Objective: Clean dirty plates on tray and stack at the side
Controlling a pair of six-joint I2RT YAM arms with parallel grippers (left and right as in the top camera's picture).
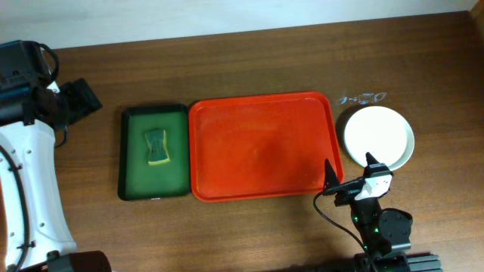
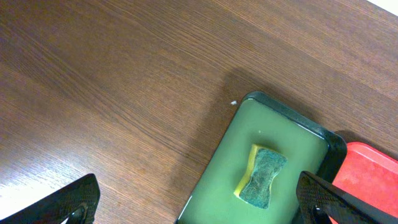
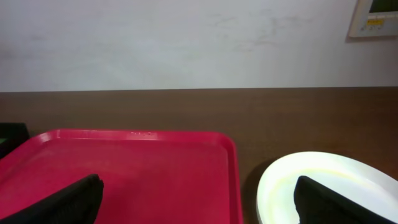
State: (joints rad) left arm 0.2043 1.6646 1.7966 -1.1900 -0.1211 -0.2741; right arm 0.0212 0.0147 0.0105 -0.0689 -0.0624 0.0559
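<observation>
While the left end effector (image 2: pixel 199 208) hangs over the wooden desk (image 1: pixel 249 68) with its fingers wide apart and nothing between them, a dark green tray (image 1: pixel 155 112) to its right carries a yellow-and-green sponge (image 1: pixel 157 146). Just beside it lies the red-orange tray (image 1: pixel 261 147). Further right a plate sits on the desk, cream-white on top. The right end effector (image 1: pixel 351 169) hovers by the tray's near right corner, fingers spread, gripping nothing.

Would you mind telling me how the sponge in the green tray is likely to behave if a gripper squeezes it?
The sponge, yellow foam under a green scouring top, would probably squash and feel light. Lying flat in the green tray, it is unlikely to roll.
</observation>
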